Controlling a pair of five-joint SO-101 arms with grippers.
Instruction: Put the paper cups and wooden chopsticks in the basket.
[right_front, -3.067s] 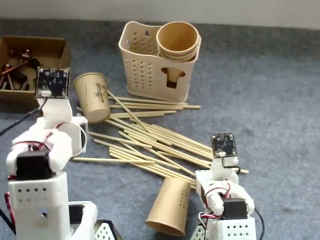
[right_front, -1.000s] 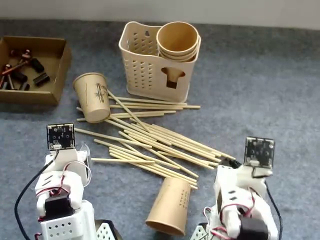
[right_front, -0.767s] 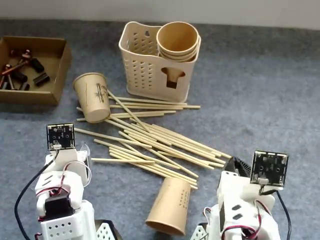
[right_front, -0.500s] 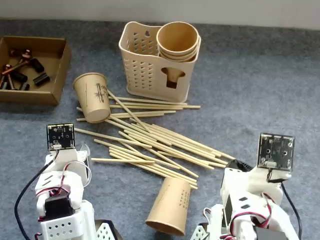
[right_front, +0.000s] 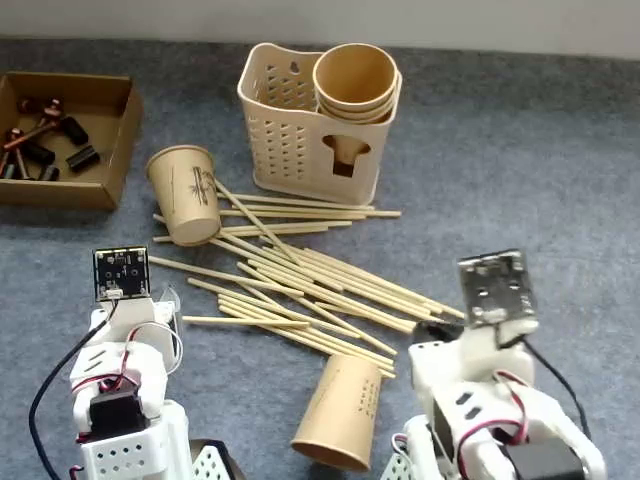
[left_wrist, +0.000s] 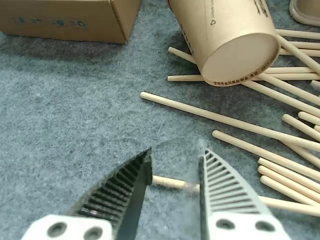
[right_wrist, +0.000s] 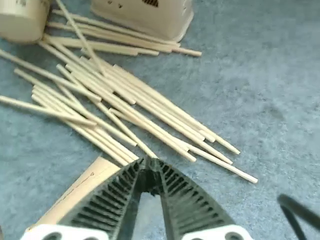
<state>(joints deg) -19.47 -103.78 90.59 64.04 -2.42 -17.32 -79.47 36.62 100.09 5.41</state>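
loose chopsticks: wooden chopsticks are lying fanned on the table, just near of the basket, none in it yet.
stray stick: one chopstick is lying at the near-left edge of the pile, long axis running left-right, its left end pointing at the left arm.
cups: stacked cups are already sitting in the basket's right side. The far cup is lying on its side left of the basket, on top of stick ends. The near cup is lying on its side between the arms, mouth facing near.
left claw: the left claw is hanging with fingers apart over the stray stick's end, not touching it.
right claw: the right claw is holding its tips together, empty, with the near cup just to its left and the pile's right ends just beyond.
key relation: the stray stick is running along the line between the left fingers, not across it. Judging that the wrist is needing a roll before closing.
nearer arm: left for the stray stick, right for the near cup.
aside: a cardboard box of small parts is sitting far left.
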